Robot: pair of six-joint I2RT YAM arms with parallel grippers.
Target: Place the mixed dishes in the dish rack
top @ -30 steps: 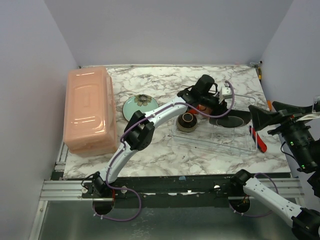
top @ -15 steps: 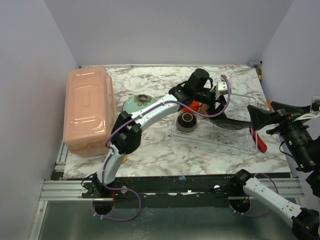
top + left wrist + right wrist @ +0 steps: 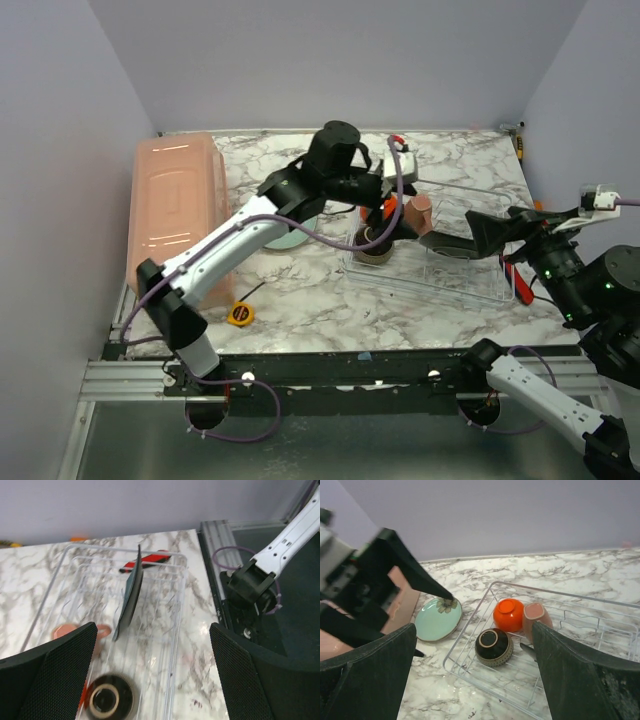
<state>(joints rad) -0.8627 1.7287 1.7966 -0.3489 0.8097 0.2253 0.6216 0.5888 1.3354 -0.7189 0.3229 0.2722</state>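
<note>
Right fingers [image 3: 370, 680] wide; teal plate [image 3: 438, 619] beside dish rack [image 3: 580, 630]

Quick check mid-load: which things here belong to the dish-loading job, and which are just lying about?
Job: dish rack; in it, orange bowl, dark brown bowl, pinkish-tan mug, dark plate; teal plate, on the table.
Lying about: salmon-pink tub, yellow tape measure, red-and-black tool.

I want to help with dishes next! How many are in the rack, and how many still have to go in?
Nearly done. Already in the dish rack: the orange bowl, the dark brown bowl, the pinkish mug and a dark plate standing on edge. In hand: nothing; the left gripper and right gripper are open and empty. Left: one pale teal flowered plate, on the marble table beside the rack.
</note>
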